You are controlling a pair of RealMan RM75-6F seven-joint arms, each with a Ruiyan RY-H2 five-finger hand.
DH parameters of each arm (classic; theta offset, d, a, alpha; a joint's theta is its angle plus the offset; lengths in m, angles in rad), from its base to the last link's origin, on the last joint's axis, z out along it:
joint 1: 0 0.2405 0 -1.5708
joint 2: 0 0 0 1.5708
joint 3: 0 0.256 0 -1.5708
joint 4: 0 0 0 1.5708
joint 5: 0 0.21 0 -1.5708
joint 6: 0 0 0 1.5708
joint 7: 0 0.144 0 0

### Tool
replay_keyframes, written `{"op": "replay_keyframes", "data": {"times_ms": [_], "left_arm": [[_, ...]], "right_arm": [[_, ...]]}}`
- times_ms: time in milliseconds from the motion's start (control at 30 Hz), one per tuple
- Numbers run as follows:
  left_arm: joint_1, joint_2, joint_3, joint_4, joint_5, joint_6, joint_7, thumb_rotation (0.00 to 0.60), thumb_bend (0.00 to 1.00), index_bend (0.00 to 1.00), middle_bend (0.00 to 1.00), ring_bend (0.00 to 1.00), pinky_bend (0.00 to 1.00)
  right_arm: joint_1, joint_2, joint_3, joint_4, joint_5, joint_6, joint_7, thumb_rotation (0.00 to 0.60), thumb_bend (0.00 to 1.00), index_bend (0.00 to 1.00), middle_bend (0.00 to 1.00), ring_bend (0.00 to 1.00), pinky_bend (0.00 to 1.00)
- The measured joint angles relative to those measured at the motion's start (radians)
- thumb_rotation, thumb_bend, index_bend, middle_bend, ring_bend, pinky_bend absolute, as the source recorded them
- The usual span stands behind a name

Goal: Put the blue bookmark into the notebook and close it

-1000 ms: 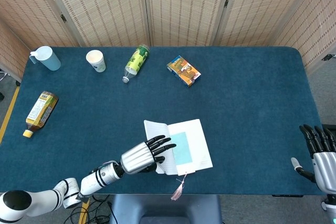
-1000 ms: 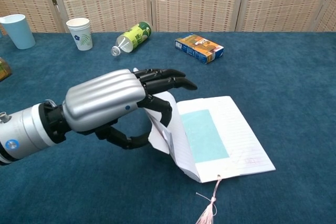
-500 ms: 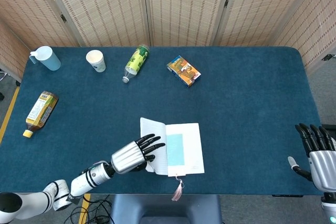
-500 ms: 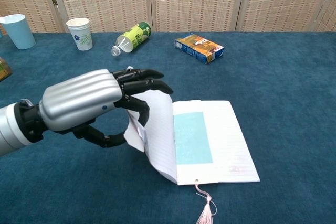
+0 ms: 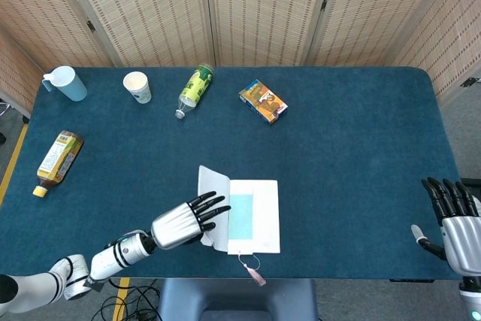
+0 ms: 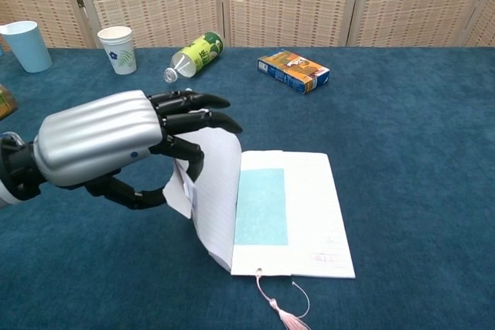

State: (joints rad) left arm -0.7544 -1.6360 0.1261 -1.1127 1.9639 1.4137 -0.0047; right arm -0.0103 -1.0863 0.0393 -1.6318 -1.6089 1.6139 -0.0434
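**Left page lifted, ready to fold over the bookmark**

Since a second ago we have drawn our left hand (image 6: 116,148) and the notebook (image 5: 248,216) leftward along the table's (image 5: 361,148) near edge, squaring the notebook to it. Our fingers (image 6: 203,120) are part-curled, holding the left page raised so it can fold shut. The blue bookmark (image 6: 261,206) lies flat on the right page, tassel (image 6: 286,316) trailing toward us. Our right hand (image 5: 455,216) hangs off the right edge, fingers spread, holding nothing.
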Motion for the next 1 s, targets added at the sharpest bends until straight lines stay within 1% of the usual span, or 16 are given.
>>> {"op": "replay_keyframes", "data": {"times_ms": [133,267,633,700,733,800,867,900,967,1000], "left_arm": [[-0.039,0.015,-0.019,-0.056,0.024,-0.022,0.049,0.6,0.55,0.67,0.17,0.02,0.15],[-0.081,0.032,-0.044,-0.107,0.039,-0.066,0.104,0.6,0.55,0.64,0.17,0.02,0.15],[-0.154,0.031,-0.087,-0.178,0.031,-0.214,0.233,0.6,0.55,0.54,0.15,0.02,0.15],[-0.164,0.021,-0.097,-0.179,0.027,-0.23,0.263,0.6,0.54,0.49,0.14,0.02,0.15],[-0.169,0.014,-0.103,-0.179,0.025,-0.237,0.275,0.6,0.54,0.46,0.14,0.02,0.15],[-0.176,-0.003,-0.118,-0.177,0.011,-0.252,0.301,0.6,0.5,0.34,0.11,0.02,0.15],[-0.178,-0.014,-0.132,-0.177,-0.008,-0.265,0.325,0.6,0.42,0.18,0.09,0.02,0.15],[-0.178,-0.019,-0.139,-0.178,-0.018,-0.27,0.335,0.6,0.39,0.12,0.07,0.01,0.15],[-0.176,-0.03,-0.152,-0.182,-0.045,-0.279,0.35,0.6,0.37,0.07,0.06,0.02,0.15],[-0.174,-0.034,-0.157,-0.184,-0.057,-0.281,0.351,0.6,0.37,0.06,0.06,0.02,0.15]], "right_arm": [[-0.006,-0.001,-0.002,0.003,0.002,0.007,0.003,0.6,0.23,0.0,0.1,0.05,0.06],[-0.011,-0.002,-0.003,0.005,0.001,0.014,0.006,0.6,0.23,0.0,0.1,0.05,0.06],[-0.019,-0.003,-0.004,0.013,0.002,0.023,0.016,0.6,0.23,0.0,0.1,0.05,0.06],[-0.019,-0.003,-0.004,0.015,0.002,0.023,0.018,0.6,0.23,0.0,0.1,0.05,0.06],[-0.019,-0.004,-0.004,0.016,0.001,0.023,0.019,0.6,0.23,0.0,0.1,0.05,0.06],[-0.02,-0.004,-0.004,0.017,0.001,0.024,0.021,0.6,0.23,0.0,0.1,0.05,0.06],[-0.022,-0.004,-0.004,0.018,0.002,0.027,0.023,0.6,0.23,0.0,0.1,0.05,0.06],[-0.023,-0.004,-0.003,0.019,0.003,0.028,0.024,0.6,0.23,0.0,0.1,0.05,0.06],[-0.025,-0.005,-0.003,0.021,0.005,0.029,0.026,0.6,0.23,0.0,0.1,0.05,0.06],[-0.025,-0.004,-0.003,0.022,0.005,0.03,0.026,0.6,0.23,0.0,0.1,0.05,0.06]]}}
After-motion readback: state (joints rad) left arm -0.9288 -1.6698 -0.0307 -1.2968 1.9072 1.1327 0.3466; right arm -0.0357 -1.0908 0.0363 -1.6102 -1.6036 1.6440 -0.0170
